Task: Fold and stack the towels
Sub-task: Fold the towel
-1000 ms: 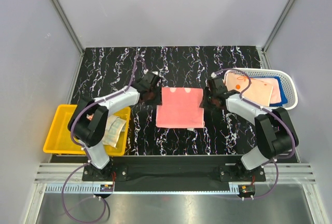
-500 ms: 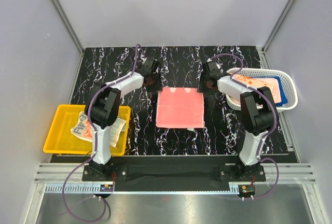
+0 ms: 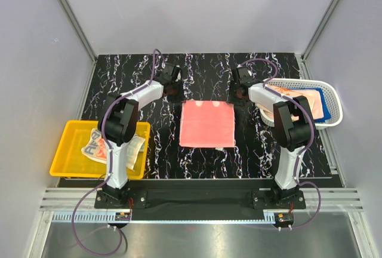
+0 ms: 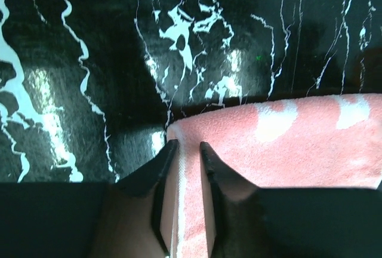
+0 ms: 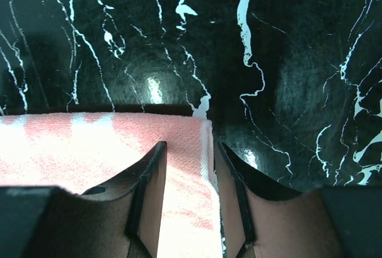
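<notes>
Bench (image 3: pixel 119 85) of black stone pattern with white veins beyond both my tools, grey walls (image 3: pixel 197 13) closing it in, salmon-pink towel (image 3: pixel 207 124) flat between them, right tool (image 5: pixel 190 144) spread over its corner, left tool (image 4: pixel 185 146) nearly together at the other corner, pinching or not I cannot tell.

We see a salmon-pink towel (image 3: pixel 208 124) spread flat and nearly square on the black marbled table (image 3: pixel 119 85), midway between its left and right edges. Pale blotches run along its far edge, and both far corners lie flat on the surface. In the yellow bin (image 3: pixel 64 161) at the left, a beige towel (image 3: pixel 95 148) with orange and teal lettering sits crumpled and partly hidden. In the white basket (image 3: pixel 338 110) at the right, a pale pink towel (image 3: pixel 301 104) lies on top of a blue towel (image 3: pixel 323 98), of which we see only the right edge.
</notes>
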### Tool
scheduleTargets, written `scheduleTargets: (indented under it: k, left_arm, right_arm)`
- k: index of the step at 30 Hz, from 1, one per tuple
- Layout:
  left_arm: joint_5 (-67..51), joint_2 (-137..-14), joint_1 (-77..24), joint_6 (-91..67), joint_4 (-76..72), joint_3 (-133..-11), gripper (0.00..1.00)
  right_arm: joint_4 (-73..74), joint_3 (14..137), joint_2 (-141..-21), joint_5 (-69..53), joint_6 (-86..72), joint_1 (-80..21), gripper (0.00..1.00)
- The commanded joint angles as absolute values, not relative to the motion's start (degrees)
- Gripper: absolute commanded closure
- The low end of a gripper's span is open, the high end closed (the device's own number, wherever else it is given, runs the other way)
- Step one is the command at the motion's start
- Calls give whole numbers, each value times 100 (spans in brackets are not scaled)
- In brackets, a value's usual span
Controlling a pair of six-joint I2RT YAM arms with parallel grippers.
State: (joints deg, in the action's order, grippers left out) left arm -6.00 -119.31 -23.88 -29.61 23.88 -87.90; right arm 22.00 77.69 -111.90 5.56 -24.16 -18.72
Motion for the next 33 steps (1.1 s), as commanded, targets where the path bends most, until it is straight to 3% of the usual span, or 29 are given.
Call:
scheduleTargets:
  k: [1,7,18,20,25,28,29,33]
  left_arm:
    - [-879,-12032,-2338,-2953,2136,-9062,78]
    - [-984,-11997,-2294,-3014,2118,-9079,84]
    - [-1221,-11988,-2180,-3129,2013,-9088,94]
    - [-1309,-11988,-2145,-3164,1995,-9070,97]
    - [-1573,-11979,-2031,-3305,1855,-9035,100]
    - [-1669,-12023,-1995,-3349,1828,-9061,100]
    - [-1679,-12032,-1995,-3366,1828,-9070,100]
    - [-1705,-12041,-1986,-3349,1828,-9044,100]
  right_arm:
    - [2259,8051,-11232,686,-2312,-1793,55]
    - [2259,7990,-11145,668,-2294,-1767,55]
    - [2241,8174,-11311,300,-2364,-1644,68]
    - [2250,8235,-11347,211,-2364,-1591,78]
    - [2276,8358,-11347,9,-2364,-1512,87]
    - [2372,8402,-11355,9,-2338,-1468,82]
    - [2390,8402,-11347,9,-2329,-1476,70]
    - [2338,8209,-11198,35,-2347,-1468,60]
